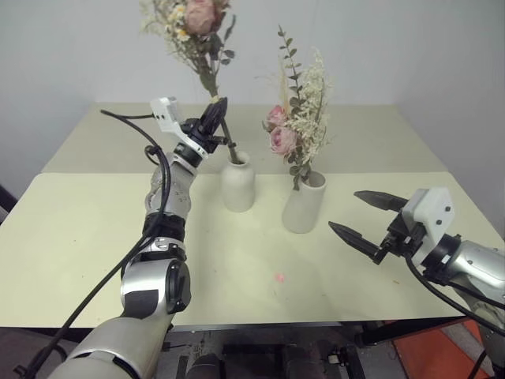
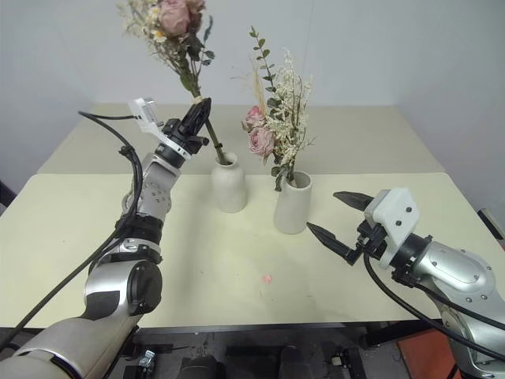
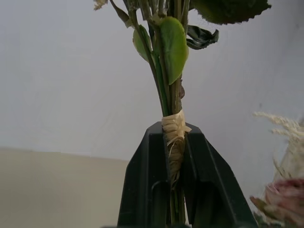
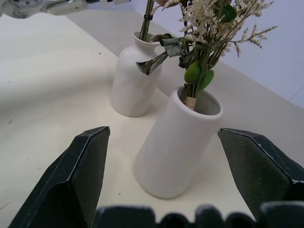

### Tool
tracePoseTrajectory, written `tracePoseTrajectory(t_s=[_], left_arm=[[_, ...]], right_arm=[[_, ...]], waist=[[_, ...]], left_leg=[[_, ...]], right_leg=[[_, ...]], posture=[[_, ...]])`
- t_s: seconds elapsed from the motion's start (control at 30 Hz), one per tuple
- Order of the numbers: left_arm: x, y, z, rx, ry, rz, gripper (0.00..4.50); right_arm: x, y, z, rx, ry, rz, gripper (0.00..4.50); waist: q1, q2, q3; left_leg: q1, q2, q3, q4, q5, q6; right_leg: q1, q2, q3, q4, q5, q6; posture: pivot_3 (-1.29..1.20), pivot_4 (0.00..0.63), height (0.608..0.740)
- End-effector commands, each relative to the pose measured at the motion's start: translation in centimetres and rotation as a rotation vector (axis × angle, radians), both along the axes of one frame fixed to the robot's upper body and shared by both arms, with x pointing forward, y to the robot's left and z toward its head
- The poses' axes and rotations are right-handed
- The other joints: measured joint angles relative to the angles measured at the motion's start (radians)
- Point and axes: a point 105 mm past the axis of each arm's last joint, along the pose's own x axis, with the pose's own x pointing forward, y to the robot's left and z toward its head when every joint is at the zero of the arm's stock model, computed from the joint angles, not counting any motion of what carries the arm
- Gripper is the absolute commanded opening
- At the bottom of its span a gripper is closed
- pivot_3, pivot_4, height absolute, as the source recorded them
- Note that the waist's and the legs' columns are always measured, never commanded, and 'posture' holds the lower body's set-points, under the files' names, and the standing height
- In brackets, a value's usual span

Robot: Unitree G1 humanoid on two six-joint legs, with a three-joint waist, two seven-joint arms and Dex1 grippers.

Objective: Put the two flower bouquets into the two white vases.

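Pale yellow-green tabletop (image 1: 95, 237): near its middle, your taller white ceramic cylinder vase (image 1: 304, 204) already holds one pink-rose dried bouquet (image 1: 296, 126). Your left gripper (image 1: 215, 118) is pinching the second bouquet (image 1: 197, 31) by its tied stems, whose ends sit in the rounded narrow-necked white vase (image 1: 237, 183) just beside it; by my reading, only lowering and release remain. Your right gripper (image 1: 364, 219) hangs spread and empty near the right edge.

Two vases on the desk (image 1: 95, 237), side by side ahead of me.

The bottle vase (image 1: 237, 183) stands left, the cylinder vase (image 1: 304, 202) just right and nearer me. One bouquet (image 1: 297, 118) stands in the cylinder; the other bouquet (image 1: 197, 35) has stems entering the bottle's neck.

left claw (image 1: 215, 118) clamped, right claw (image 1: 364, 215) spread
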Motion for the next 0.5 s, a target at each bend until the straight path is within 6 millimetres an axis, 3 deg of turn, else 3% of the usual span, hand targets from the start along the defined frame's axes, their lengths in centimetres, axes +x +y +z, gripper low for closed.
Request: tracePoseTrajectory(t_s=[0.03, 0.43, 0.5], left_arm=[[-0.6, -1.3, 0.5, 0.081, -0.077, -0.018, 0.10], [-1.0, -1.7, -1.9, 0.240, -0.101, 0.009, 0.10], [-1.3, -2.0, -2.4, 0.281, -0.127, 0.009, 0.81]], right_arm=[[-0.5, 0.1, 1.3, -0.008, -0.080, -0.001, 4.30], [-0.4, 0.0, 1.3, -0.012, -0.087, -0.007, 4.30], [-0.3, 0.1, 1.4, -0.012, -0.085, 0.000, 4.30]], waist=[[0.000, 0.000, 0.000], [0.000, 0.000, 0.000], [-0.001, 0.000, 0.000]], left_leg=[[0.000, 0.000, 0.000, 0.000, 0.000, 0.000], [0.000, 0.000, 0.000, 0.000, 0.000, 0.000], [0.000, 0.000, 0.000, 0.000, 0.000, 0.000]], right_leg=[[0.000, 0.000, 0.000, 0.000, 0.000, 0.000], [0.000, 0.000, 0.000, 0.000, 0.000, 0.000], [0.000, 0.000, 0.000, 0.000, 0.000, 0.000]], posture=[[0.00, 0.150, 0.740], [0.00, 0.150, 0.740], [0.00, 0.150, 0.740]])
